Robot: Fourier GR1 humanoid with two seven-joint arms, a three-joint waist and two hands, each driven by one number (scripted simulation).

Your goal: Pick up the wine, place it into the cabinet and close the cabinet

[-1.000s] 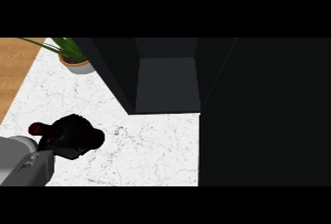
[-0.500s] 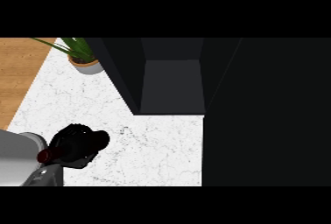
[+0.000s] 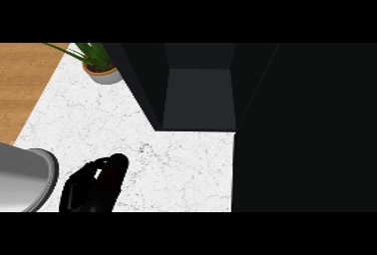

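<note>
My left hand (image 3: 92,185) shows as a long black shape at the lower left of the head view, on the end of its grey forearm (image 3: 22,180). It is over the white marble counter (image 3: 177,164), below and left of the cabinet. The wine's dark body shows along the right side of the hand; I cannot tell whether the hand holds it. The dark cabinet (image 3: 199,97) stands open at the top middle, its grey inner floor bare. My right hand is out of view.
A potted green plant (image 3: 101,69) stands at the counter's far left corner, beside the cabinet's left wall. A large black panel (image 3: 309,129) fills the right side of the view. Wooden floor (image 3: 22,89) lies beyond the counter's left edge.
The hand has slid lower and towards the right in the view. The dark red bit seen beside it earlier no longer shows. The hand's outline now looks longer.
</note>
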